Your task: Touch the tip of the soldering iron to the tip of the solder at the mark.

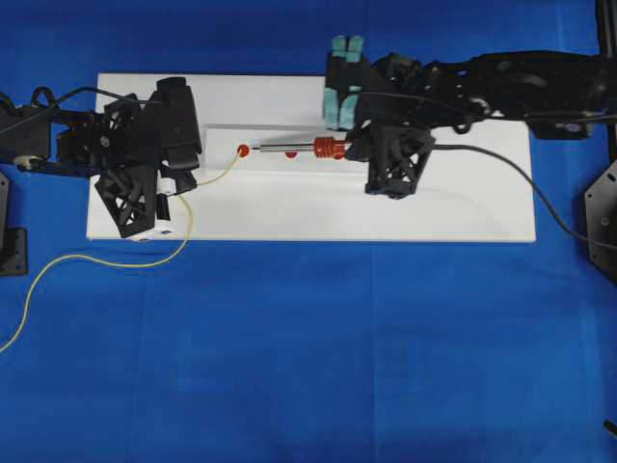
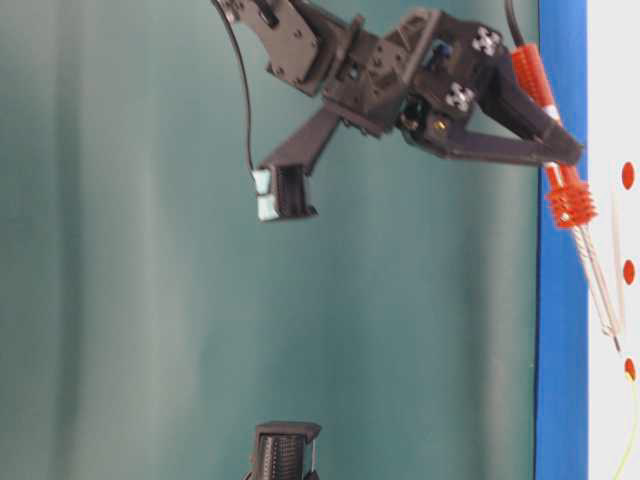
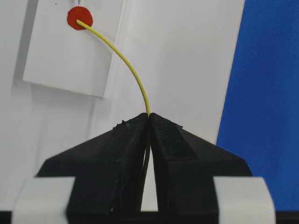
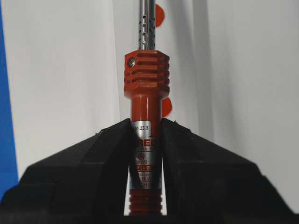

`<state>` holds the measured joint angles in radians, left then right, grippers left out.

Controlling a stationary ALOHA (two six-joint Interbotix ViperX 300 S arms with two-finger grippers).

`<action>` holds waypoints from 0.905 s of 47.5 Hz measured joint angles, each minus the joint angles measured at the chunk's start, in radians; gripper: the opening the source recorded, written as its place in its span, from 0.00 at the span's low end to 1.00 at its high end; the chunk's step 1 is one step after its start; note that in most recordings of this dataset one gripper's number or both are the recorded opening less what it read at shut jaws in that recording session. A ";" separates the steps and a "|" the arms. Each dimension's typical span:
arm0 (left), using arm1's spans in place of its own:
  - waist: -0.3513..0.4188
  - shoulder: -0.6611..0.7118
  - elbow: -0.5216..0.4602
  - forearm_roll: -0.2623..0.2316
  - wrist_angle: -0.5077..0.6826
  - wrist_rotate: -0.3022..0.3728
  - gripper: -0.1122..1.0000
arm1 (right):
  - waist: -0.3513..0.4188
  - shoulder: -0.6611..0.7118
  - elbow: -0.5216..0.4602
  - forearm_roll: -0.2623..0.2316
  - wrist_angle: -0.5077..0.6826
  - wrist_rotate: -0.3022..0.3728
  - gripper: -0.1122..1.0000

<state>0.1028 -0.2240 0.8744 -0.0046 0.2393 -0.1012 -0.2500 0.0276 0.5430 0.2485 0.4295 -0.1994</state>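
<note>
Left gripper (image 3: 148, 122) clenched on solder (image 3: 122, 60) ending on red mark (image 3: 80, 18); right gripper (image 4: 145, 128) grasping soldering iron (image 4: 145, 79) beside it.

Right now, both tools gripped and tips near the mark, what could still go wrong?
1. The solder is thin and bowed beyond the left gripper; a push from the soldering iron could flick its end off the red mark.
2. The right gripper holds the iron midway along its handle, so the tip may swing or overshoot.
</note>
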 measured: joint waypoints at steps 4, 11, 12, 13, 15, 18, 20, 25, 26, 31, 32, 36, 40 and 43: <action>0.000 0.000 -0.002 0.000 0.000 0.000 0.13 | 0.000 0.014 -0.011 -0.005 0.003 0.002 0.16; -0.002 0.000 0.000 0.002 0.002 0.000 0.13 | 0.000 0.018 -0.015 -0.008 0.009 0.005 0.16; 0.000 0.002 -0.002 0.000 0.002 0.000 0.13 | 0.000 0.018 -0.015 -0.008 0.009 0.005 0.16; 0.000 0.002 0.000 0.002 0.000 0.000 0.13 | 0.000 0.018 -0.015 -0.008 0.009 0.005 0.16; 0.000 0.002 0.000 0.002 0.000 0.000 0.13 | 0.000 0.018 -0.015 -0.008 0.009 0.005 0.16; -0.002 0.000 0.000 0.002 0.000 0.000 0.13 | 0.000 0.018 -0.015 -0.008 0.009 0.005 0.16; 0.000 0.002 -0.002 0.002 0.000 0.000 0.13 | 0.000 0.018 -0.015 -0.008 0.009 0.005 0.16; 0.000 0.002 0.000 0.002 0.000 0.000 0.13 | 0.000 0.021 -0.017 -0.009 0.009 0.005 0.16; 0.000 0.000 0.000 0.000 0.000 0.000 0.13 | 0.000 0.023 -0.018 -0.008 0.009 0.005 0.16; -0.002 0.000 0.000 0.000 0.000 0.000 0.13 | 0.000 0.026 -0.020 -0.011 0.011 0.005 0.16; 0.000 0.002 -0.002 0.000 0.000 0.000 0.13 | 0.000 0.028 -0.020 -0.011 0.011 0.005 0.16; 0.000 0.002 0.000 0.002 0.000 0.000 0.13 | 0.000 0.028 -0.023 -0.014 0.011 0.005 0.16; 0.000 0.002 0.000 0.002 0.000 0.000 0.13 | 0.000 0.029 -0.023 -0.015 0.011 0.005 0.16; 0.000 0.002 0.000 0.002 0.000 0.000 0.13 | 0.000 0.029 -0.023 -0.015 0.011 0.005 0.16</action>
<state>0.1028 -0.2224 0.8744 -0.0031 0.2393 -0.1012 -0.2500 0.0568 0.5200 0.2332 0.4403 -0.1948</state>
